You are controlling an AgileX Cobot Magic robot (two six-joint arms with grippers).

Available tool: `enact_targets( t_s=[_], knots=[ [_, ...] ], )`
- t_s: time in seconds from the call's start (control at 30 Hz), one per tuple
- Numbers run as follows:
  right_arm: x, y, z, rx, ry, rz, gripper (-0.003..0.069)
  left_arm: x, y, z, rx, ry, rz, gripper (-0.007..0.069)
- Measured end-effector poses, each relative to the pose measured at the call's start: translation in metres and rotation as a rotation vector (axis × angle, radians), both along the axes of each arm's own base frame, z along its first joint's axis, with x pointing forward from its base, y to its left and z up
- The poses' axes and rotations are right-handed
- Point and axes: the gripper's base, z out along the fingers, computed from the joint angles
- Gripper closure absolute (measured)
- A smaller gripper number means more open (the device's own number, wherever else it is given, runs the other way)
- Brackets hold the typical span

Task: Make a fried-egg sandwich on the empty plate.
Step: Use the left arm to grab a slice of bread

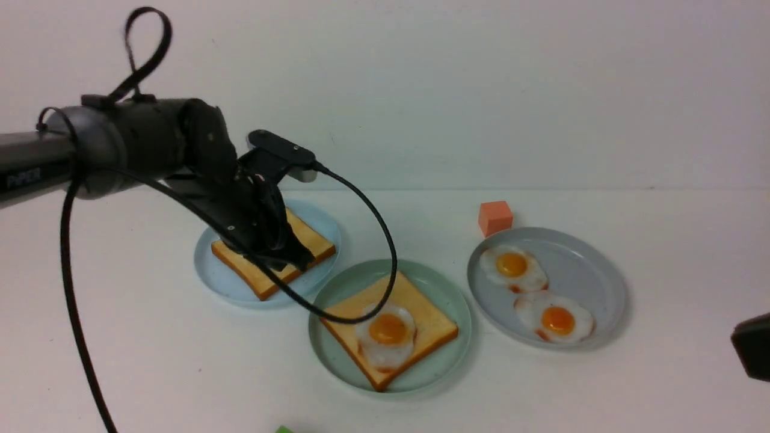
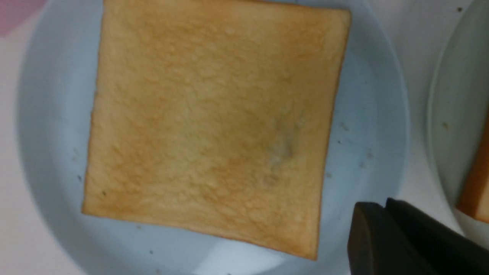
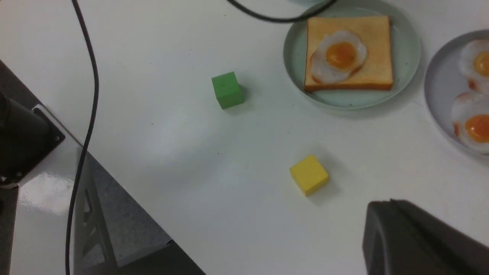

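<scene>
Lying on the round speckled mint-green plate (image 1: 445,288), one square golden toast slice (image 1: 421,307) carries a white fried egg with orange yolk (image 1: 386,334). The second toast slice (image 2: 214,126) lies on the light blue plate (image 1: 210,279) under the left gripper (image 1: 295,255), which is nearly closed, though whether its jaws are moving I cannot tell. Next, it must pinch that slice's edge. The right gripper (image 3: 382,214) is closed and empty.

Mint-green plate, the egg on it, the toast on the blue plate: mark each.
mint-green plate (image 1: 445,287): front view, bare surface inside the far right rim.
fried egg (image 1: 388,329): front view, on the yolk.
toast slice (image 2: 210,126): left wrist view, middle of its top face.
</scene>
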Motion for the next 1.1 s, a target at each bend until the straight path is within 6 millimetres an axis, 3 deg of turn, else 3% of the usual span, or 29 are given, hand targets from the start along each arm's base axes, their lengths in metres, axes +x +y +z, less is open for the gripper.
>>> enact_targets(
  t_s=[0.27,0.47,0.6,0.67,0.7,0.77,0.8,0.93,1.0,1.1],
  knots=[
    [0.003,-0.004,0.000,-0.040,-0.039,-0.025,0.0648,0.006,-0.008,-0.019,0.031,-0.014,0.063,0.0298],
    [0.003,-0.004,0.000,-0.042,-0.040,-0.026,0.0645,0.010,-0.006,-0.041,0.086,0.018,0.050,0.0267],
    [0.003,-0.004,-0.002,-0.046,-0.036,-0.026,0.0645,0.012,-0.006,-0.047,0.099,0.021,0.044,0.0319],
    [0.002,-0.005,-0.002,-0.047,-0.035,-0.026,0.0643,0.013,-0.006,-0.047,0.108,0.019,0.040,0.0412],
    [0.002,-0.005,-0.002,-0.047,-0.035,-0.026,0.0643,0.013,-0.006,-0.047,0.108,0.018,0.040,0.0421],
    [0.002,-0.005,-0.002,-0.046,-0.035,-0.026,0.0641,0.013,-0.006,-0.047,0.110,0.023,0.040,0.0572],
    [0.002,-0.005,-0.002,-0.043,-0.031,-0.031,0.0641,0.013,-0.006,-0.047,0.110,0.023,0.040,0.0601],
    [0.000,-0.007,-0.001,-0.032,-0.034,-0.038,0.0638,0.012,-0.005,-0.040,0.110,0.022,0.043,0.0635],
    [-0.001,-0.008,-0.001,-0.031,-0.038,-0.040,0.0638,0.009,-0.004,-0.031,0.106,0.019,0.047,0.0635],
    [-0.004,-0.014,0.002,-0.036,-0.071,-0.055,0.0635,-0.002,-0.002,0.017,0.051,-0.053,0.069,0.0637]
  ],
)
